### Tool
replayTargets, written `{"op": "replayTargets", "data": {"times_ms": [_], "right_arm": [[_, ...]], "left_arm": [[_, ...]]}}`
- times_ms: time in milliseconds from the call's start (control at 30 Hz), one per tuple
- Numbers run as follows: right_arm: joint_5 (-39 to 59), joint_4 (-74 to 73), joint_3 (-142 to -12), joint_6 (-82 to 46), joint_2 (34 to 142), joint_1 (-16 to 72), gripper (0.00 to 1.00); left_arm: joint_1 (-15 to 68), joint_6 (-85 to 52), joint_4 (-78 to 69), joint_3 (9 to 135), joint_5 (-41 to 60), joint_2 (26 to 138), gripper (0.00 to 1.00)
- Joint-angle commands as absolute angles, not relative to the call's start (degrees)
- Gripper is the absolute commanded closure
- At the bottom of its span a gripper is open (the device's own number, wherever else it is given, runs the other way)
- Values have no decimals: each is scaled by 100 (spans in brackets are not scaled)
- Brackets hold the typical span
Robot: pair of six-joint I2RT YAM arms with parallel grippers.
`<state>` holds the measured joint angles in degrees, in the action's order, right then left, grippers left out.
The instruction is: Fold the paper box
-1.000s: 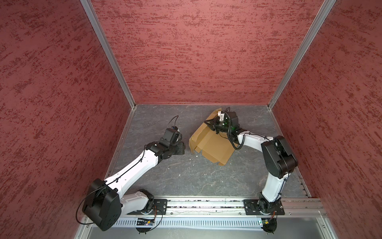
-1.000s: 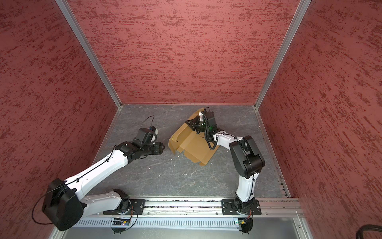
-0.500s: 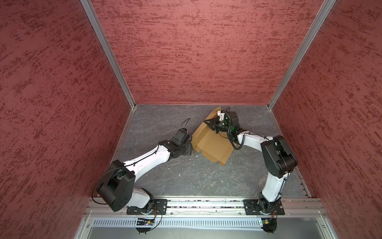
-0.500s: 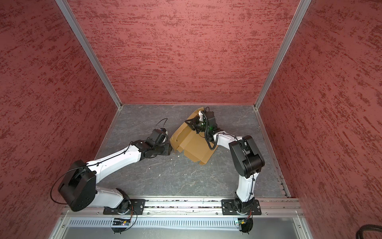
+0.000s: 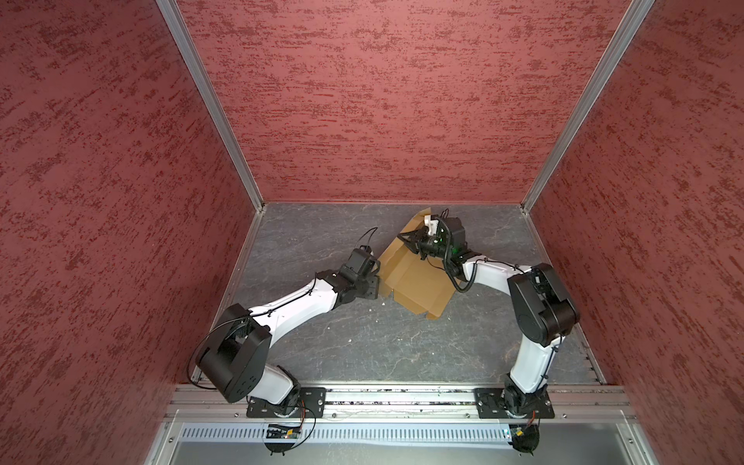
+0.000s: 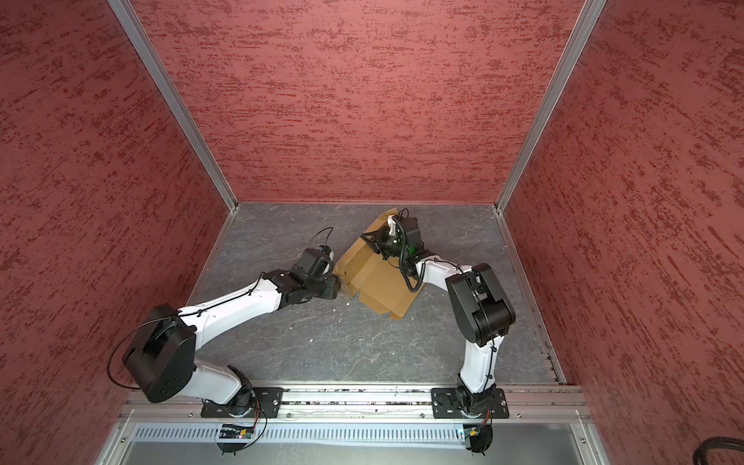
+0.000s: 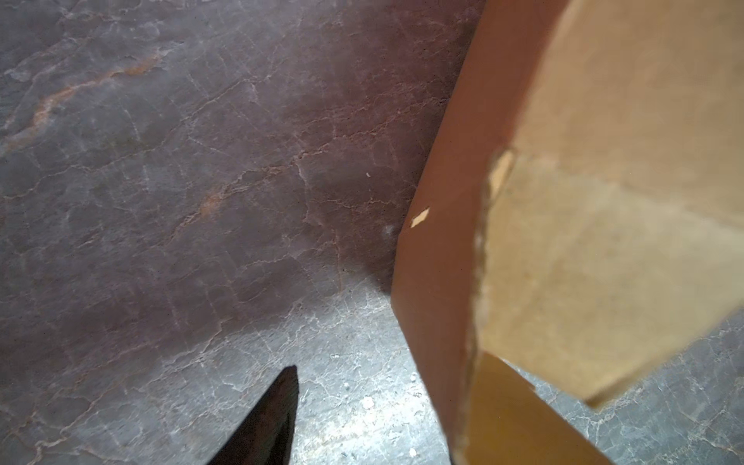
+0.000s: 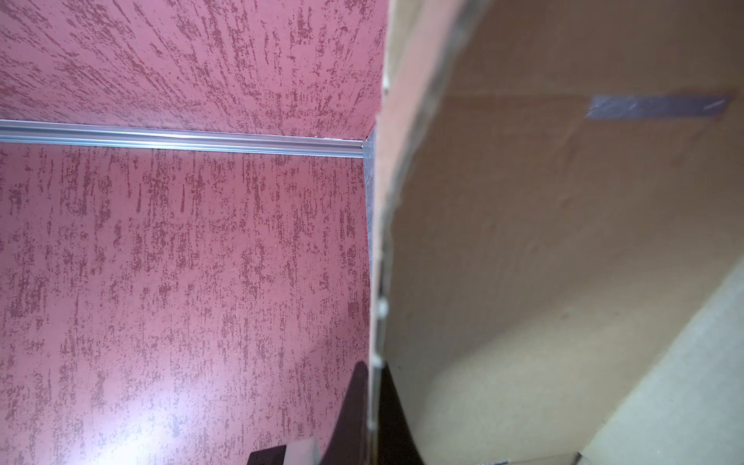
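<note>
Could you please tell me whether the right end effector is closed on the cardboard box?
Yes, in the right wrist view the right end effector pinches the cardboard box edge between its two dark fingers.

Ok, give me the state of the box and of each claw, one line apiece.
paper box: partly folded, not closed, far flap raised.
left claw: open, at the box's left edge.
right claw: shut on the edge of the paper box's raised flap.

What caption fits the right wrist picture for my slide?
The right hand pinches the cardboard box by its edge, red wall behind.
</note>
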<state>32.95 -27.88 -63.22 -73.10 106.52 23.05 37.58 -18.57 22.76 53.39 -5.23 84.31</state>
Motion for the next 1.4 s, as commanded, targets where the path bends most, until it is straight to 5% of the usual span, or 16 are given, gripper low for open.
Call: {"op": "replayTargets", "data": {"times_ms": [0,700,1367], "right_arm": [[3343,-3006,-6249,-7407,10711,2312,94],[3531,-3247,-5845,-7169,10631,2312,94],[4201,-4666,-5485,-6973,10573,2275,96]], "left_arm": [[3870,-1644,1920,5467,-554,8508,42],[4182,-1345,1694,5379,-541,8530,43],[4070,-1570,2388,5118,-813,7418,39]]}}
